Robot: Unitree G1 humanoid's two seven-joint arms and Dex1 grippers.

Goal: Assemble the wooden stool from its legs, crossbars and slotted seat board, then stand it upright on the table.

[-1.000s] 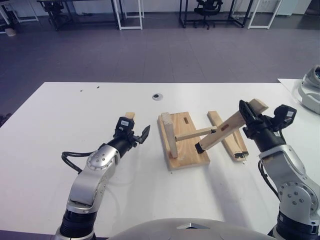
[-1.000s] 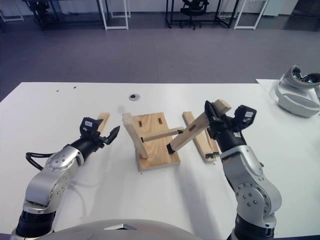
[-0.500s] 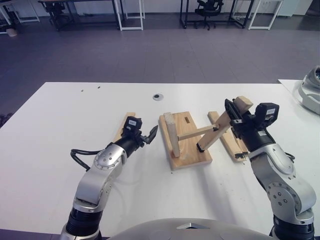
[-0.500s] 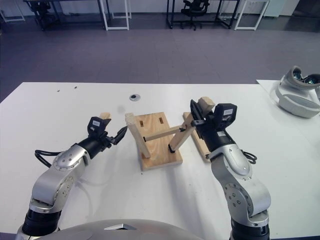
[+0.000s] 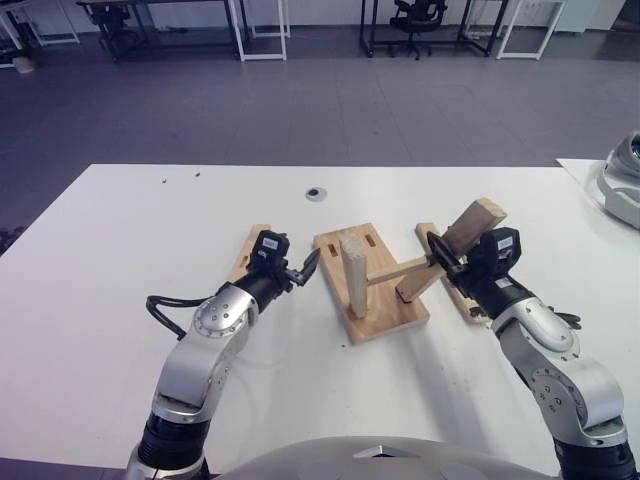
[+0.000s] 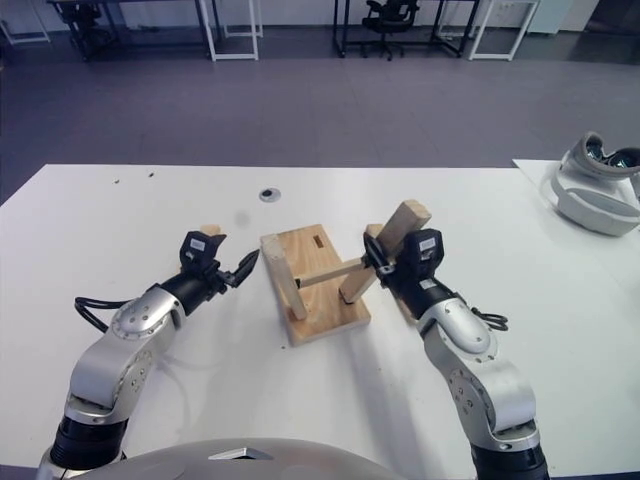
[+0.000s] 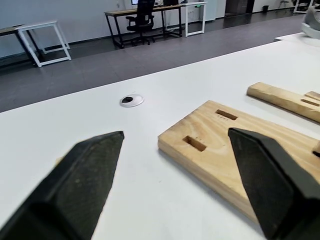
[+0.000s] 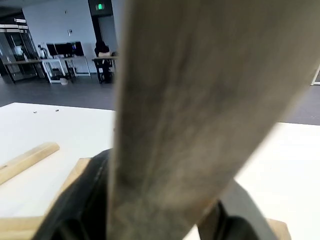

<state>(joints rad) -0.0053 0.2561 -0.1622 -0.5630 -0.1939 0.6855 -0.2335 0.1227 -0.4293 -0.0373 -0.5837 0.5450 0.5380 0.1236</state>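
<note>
A flat pale wooden seat board [image 5: 385, 318] is seen lying near the middle of the white bench [image 5: 130, 250]. A short wooden leg [image 5: 352, 275] stands on its 9 o'clock side. It is joined by a thin wooden crossbar [image 5: 392, 270] to a second, tilted wooden leg [image 5: 472, 220], which is clamped in the right gripper [image 5: 440, 262] at the board's 3 o'clock. The left gripper [image 5: 302, 268] is held spread and empty at the board's 9 o'clock, just beside its edge.

Since the board is braced by nothing, it could be pushed aside as the tilted leg is righted. The crossbar could also be levered out, or the standing leg toppled.

The tilt and the crossbar link are given by the head views. Two empty slots [image 7: 194, 143] are shown close up by the left wrist view. The grip on the wood is confirmed by the right wrist view.
</note>
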